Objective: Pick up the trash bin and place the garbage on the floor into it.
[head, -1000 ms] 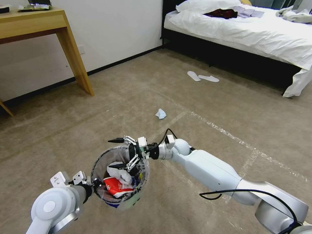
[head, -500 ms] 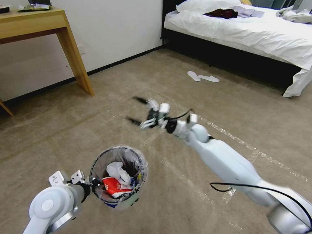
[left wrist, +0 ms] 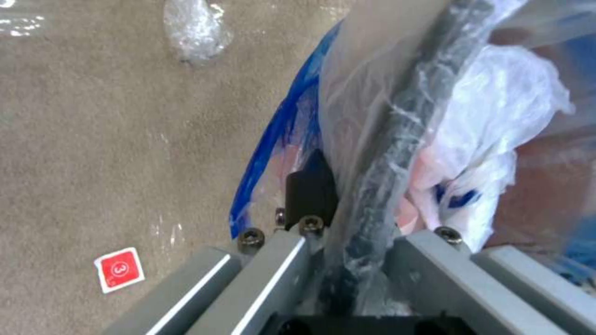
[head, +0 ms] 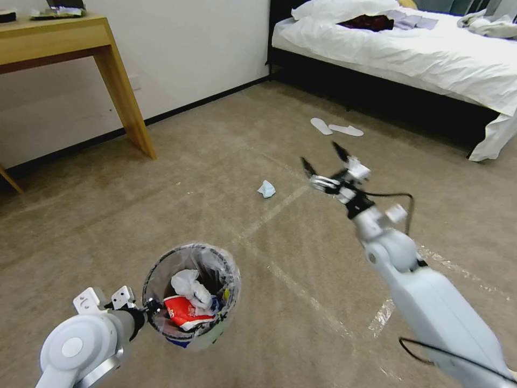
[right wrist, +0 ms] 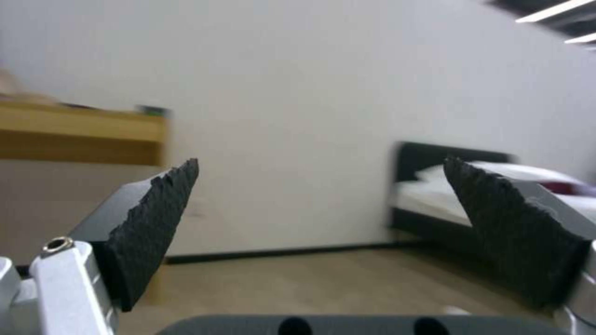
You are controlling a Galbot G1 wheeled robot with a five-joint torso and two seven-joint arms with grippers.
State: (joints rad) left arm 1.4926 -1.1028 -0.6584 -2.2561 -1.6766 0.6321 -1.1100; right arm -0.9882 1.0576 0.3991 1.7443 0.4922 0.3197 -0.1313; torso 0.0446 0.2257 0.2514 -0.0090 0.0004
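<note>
Left claw [head: 141, 312] clamps trash bin [head: 191, 293] rim; right claw [head: 325, 161] gapes wide above floor [head: 215, 178]

Right gripper [right wrist: 320, 204] jaws spread wide, nothing between the black serrated pads [right wrist: 155, 223] — pointing at a plain white wall [right wrist: 298, 93]. Light wooden desk [right wrist: 81, 135] off one side, black-framed bed with white bedding [right wrist: 459, 190] off the other — beige carpet floor [right wrist: 310, 284] below.

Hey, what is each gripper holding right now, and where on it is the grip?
The left gripper is clamped on the trash bin at its liner-covered rim. The right gripper is open and empty.
</note>
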